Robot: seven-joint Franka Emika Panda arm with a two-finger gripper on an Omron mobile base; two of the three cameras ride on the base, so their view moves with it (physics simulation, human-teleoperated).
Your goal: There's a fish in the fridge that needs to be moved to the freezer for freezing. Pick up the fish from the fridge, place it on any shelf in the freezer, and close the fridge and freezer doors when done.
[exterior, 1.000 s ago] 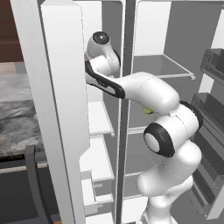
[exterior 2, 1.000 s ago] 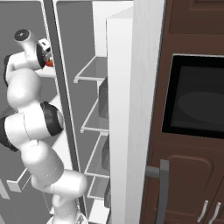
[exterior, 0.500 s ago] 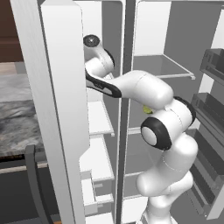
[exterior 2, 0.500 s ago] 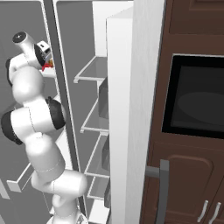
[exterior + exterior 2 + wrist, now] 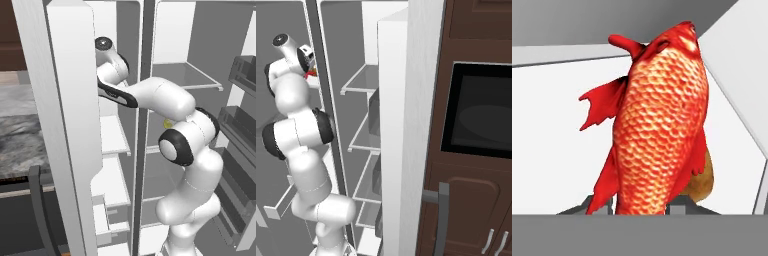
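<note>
My gripper [image 5: 639,205] is shut on the fish [image 5: 657,120], a red-orange scaled body that points up and away from the hand, over a white freezer shelf [image 5: 552,125]. From the right base view a bit of the red fish [image 5: 310,74] shows at the gripper [image 5: 309,69], high up beside the divider. The arm reaches into the top of the freezer [image 5: 112,135], the narrow compartment with white shelves, behind its open door [image 5: 65,125]. To the right is the fridge [image 5: 185,75], open as well, with its door [image 5: 398,150] swung out.
A small brown lump [image 5: 701,181] lies just behind the fish. A yellow-green fruit [image 5: 167,123] sits on a fridge shelf behind the arm's elbow. Dark door bins [image 5: 240,125] line the fridge door. A built-in oven [image 5: 481,115] and brown cabinets stand at right.
The hand has moved a little further left into the freezer's upper part, still holding the fish. Both doors stay open.
</note>
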